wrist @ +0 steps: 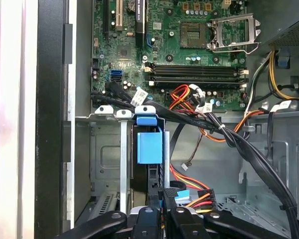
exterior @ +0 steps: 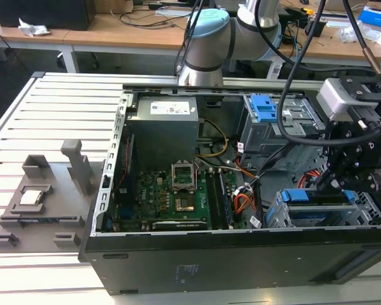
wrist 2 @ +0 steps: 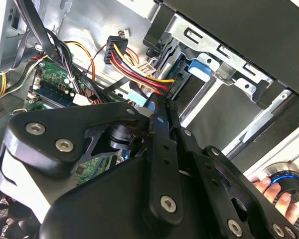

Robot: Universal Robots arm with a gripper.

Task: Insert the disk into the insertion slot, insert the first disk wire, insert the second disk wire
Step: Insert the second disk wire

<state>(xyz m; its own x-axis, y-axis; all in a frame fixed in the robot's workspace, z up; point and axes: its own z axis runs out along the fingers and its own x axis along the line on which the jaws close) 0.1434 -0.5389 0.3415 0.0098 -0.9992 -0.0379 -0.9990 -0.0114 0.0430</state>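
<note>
Low, arm (exterior: 352, 149) above the insertion slot (exterior: 276, 217).

In the exterior view the slatted table (exterior: 44, 114) is lit brightly and evenly while the computer case (exterior: 178, 270) is left shaded inside, and glare is seen on the metal wall (wrist 2: 92, 25) in the second wrist view.

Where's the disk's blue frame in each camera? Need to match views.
Exterior view: the disk's blue frame in the insertion slot, at the exterior view's right.
Second wrist view: blue frame inside the insertion slot's silver bracket.
First wrist view: blue frame between the slot's rails.
Shared landmark: the green motherboard.
</note>
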